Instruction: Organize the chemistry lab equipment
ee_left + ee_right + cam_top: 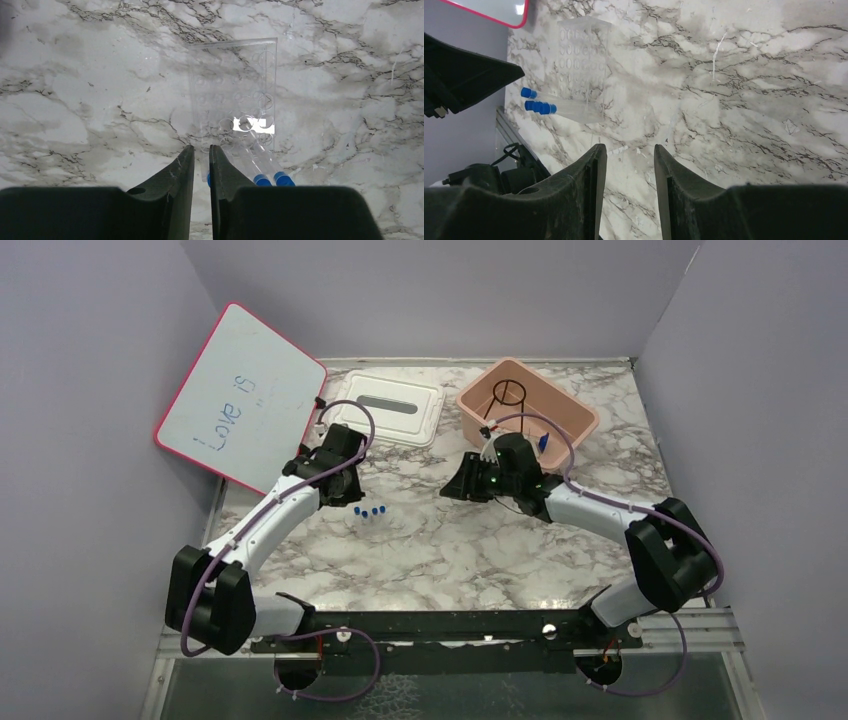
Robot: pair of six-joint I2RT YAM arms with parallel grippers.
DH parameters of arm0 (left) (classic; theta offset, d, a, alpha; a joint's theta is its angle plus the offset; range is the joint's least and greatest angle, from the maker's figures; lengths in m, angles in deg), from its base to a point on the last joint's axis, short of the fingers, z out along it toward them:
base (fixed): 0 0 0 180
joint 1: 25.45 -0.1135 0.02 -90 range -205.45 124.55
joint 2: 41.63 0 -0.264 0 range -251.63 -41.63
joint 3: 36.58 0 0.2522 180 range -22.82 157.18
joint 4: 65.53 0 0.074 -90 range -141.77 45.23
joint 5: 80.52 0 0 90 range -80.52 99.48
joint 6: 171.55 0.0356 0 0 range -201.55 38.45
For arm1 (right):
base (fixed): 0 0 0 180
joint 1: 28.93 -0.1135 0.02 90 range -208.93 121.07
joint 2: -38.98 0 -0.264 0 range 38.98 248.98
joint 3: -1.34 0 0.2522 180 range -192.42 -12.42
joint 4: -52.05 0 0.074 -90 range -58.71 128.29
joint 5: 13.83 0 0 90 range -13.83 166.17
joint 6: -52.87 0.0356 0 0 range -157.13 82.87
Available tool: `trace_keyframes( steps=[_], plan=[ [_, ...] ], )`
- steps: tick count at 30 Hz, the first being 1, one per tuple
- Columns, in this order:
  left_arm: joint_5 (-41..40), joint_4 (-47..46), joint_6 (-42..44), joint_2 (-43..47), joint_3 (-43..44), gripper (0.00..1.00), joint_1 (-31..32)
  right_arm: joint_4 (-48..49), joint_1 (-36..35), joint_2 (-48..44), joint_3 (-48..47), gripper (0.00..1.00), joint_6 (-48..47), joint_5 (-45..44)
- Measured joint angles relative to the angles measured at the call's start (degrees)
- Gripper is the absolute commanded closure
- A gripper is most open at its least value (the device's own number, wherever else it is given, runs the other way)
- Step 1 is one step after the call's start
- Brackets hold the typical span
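hidden: clear rack (232, 85) lies flat on the bench (420, 550), almost invisible from the top; glass tubes (243, 156) are hard to separate
left gripper (201, 150): fingers nearly together, one blue cap end in the gap; contact unclear
right gripper (630, 150): spread, nothing between
counts: 4 blue caps (370, 511) from the top, 3 in the left wrist view; 1 ring stand (510, 392), in the pink bin (580, 420)
writing: whiteboard (240, 395) reads "Love is"
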Motion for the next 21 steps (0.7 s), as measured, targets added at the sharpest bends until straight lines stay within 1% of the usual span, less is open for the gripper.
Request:
trace_keyframes(
  steps=[3, 6, 21],
  plan=[
    [0.0, -0.9, 0.2, -1.1, -0.7, 0.87, -0.2, -0.8, -0.2, 0.0, 0.0, 0.57, -0.5, -0.2],
    [0.4, -1.7, 0.6, -1.1, -0.8, 0.89, -0.4, -1.0, -0.4, 0.0, 0.0, 0.57, -0.8, -0.3],
    [7.6, -0.3, 2.0, 0.0, -2.7, 0.89, -0.5, -1.2, -0.5, 0.3, 0.0, 0.58, -0.8, -0.6]
  ],
)
